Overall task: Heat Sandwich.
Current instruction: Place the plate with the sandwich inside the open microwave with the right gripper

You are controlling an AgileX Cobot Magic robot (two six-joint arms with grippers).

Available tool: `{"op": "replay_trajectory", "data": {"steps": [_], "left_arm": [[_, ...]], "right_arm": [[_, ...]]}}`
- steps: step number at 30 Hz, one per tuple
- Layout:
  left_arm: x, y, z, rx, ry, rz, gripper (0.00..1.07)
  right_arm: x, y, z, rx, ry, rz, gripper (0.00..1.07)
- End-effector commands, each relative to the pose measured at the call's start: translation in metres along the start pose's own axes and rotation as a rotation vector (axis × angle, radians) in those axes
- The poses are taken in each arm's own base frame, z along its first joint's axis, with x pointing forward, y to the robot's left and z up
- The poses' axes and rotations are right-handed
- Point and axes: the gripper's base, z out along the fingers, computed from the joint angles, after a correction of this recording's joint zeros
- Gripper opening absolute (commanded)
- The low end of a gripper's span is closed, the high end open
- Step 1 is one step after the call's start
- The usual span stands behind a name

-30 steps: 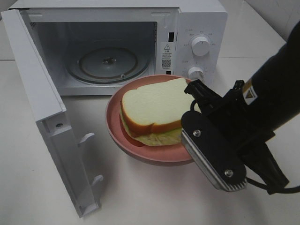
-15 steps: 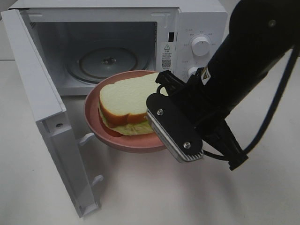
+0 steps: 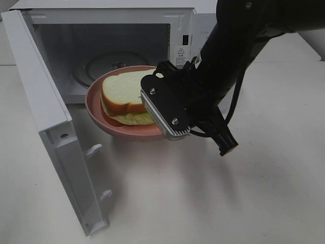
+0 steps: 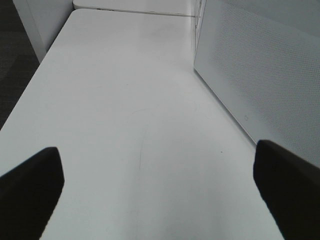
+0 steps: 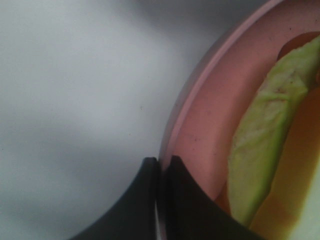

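Observation:
The sandwich [image 3: 124,96], white bread with tan crust and pale green filling, lies on a round pink plate [image 3: 96,109]. My right gripper [image 3: 167,71] is shut on the plate's right rim and holds the plate in the air at the mouth of the open microwave [image 3: 76,40]. In the right wrist view the two dark fingertips [image 5: 172,172] pinch the pink plate rim [image 5: 200,110], with the green filling [image 5: 265,145] beside them. My left gripper [image 4: 156,152] stands open over bare table, nothing between its fingers.
The microwave door [image 3: 45,112] swings out to the left, its latch hooks toward the front. A glass turntable [image 3: 96,63] lies inside the cavity. A dotted white microwave panel [image 4: 260,65] stands close beside my left gripper.
My right arm has carried the plate with the sandwich left and back, from in front of the control panel to the microwave's opening. The left gripper has not changed.

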Motion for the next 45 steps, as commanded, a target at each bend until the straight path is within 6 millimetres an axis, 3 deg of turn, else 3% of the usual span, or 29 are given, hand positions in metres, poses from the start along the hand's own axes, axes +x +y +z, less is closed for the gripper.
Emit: {"op": "replay_trajectory", "data": {"steps": [1, 45], "left_arm": [[0.001, 0.000, -0.002, 0.002, -0.028, 0.000, 0.98], [0.001, 0.000, -0.002, 0.002, -0.028, 0.000, 0.98]], "right_arm": [[0.000, -0.013, 0.001, 0.030, -0.011, -0.007, 0.00], [0.000, -0.112, 0.046, 0.093, 0.020, -0.001, 0.00]]}}
